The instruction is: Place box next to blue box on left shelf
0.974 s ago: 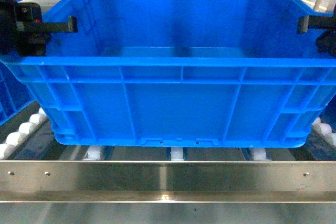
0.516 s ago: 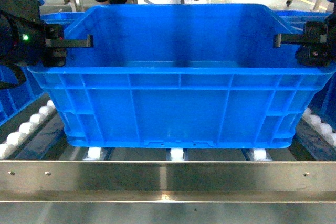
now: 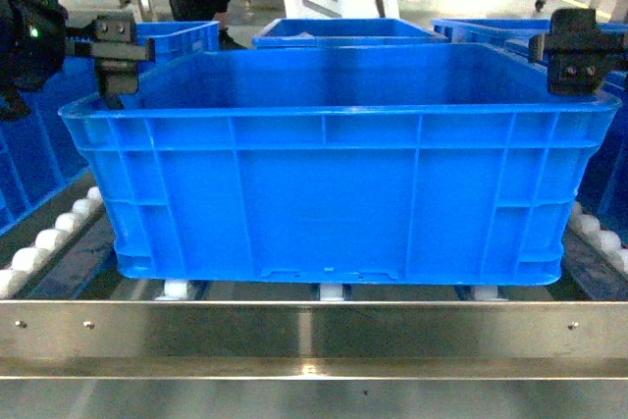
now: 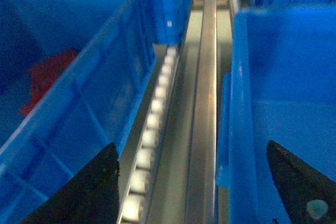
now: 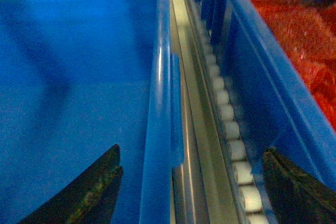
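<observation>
Head: one box (image 3: 334,193) on shelf (image 3: 314,336) | two end effectors spread, seemingly astride rim

The box (image 3: 334,193) sits on the rollers (image 3: 332,289) of the left shelf (image 3: 314,336), just behind the front rail. A neighbouring crate (image 4: 73,82) stands to its left across a roller track (image 4: 152,145), and another crate (image 5: 273,72) stands to its right (with loose material inside). More crates (image 3: 343,32) lie behind. The left end effector (image 3: 118,46) straddles the box's left rim, the right end effector (image 3: 574,56) its right rim.
</observation>
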Robot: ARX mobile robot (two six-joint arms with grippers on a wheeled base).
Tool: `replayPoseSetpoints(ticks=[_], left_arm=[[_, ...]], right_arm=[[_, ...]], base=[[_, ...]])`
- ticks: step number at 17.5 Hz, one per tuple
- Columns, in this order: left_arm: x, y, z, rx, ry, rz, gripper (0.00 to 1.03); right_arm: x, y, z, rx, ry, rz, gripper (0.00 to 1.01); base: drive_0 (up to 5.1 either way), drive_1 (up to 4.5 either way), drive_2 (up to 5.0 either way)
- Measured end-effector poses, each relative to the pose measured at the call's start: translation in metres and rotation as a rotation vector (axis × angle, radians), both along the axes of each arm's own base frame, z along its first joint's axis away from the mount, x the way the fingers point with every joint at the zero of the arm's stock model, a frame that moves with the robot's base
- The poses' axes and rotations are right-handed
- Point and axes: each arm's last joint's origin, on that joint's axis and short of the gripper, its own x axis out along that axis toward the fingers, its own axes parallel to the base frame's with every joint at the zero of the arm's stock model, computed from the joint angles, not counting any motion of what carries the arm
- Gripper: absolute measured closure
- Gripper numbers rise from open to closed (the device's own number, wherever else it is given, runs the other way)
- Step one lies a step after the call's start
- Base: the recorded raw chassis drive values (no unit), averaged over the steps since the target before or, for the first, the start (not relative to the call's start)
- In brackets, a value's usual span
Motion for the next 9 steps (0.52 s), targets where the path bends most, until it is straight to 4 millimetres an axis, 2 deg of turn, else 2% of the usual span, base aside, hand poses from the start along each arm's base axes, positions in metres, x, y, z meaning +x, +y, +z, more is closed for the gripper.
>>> replayPoseSetpoints(ticks=[2, 3, 9], left_arm=[[-0.005, -0.001, 0.018, -0.017, -0.128, 0.006, 0.03], [-0.006, -0.001, 0.021, -0.019, -0.139, 0.006, 0.03], [-0.008, -0.002, 0.025, -0.032, -0.149, 0.008, 0.05]], right_arm=[[-0.003, 0.0, 0.022, 0.038, -0.124, -0.003, 0.05], [-0.004, 0.0, 0.025, 0.042, -0.132, -0.004, 0.02], [-0.006, -0.001, 0.027, 0.045, -0.134, -0.005, 0.03]], base=[[0.0, 0.0, 0.0], [0.0, 0.0, 0.0], [0.0, 0.0, 0.0]])
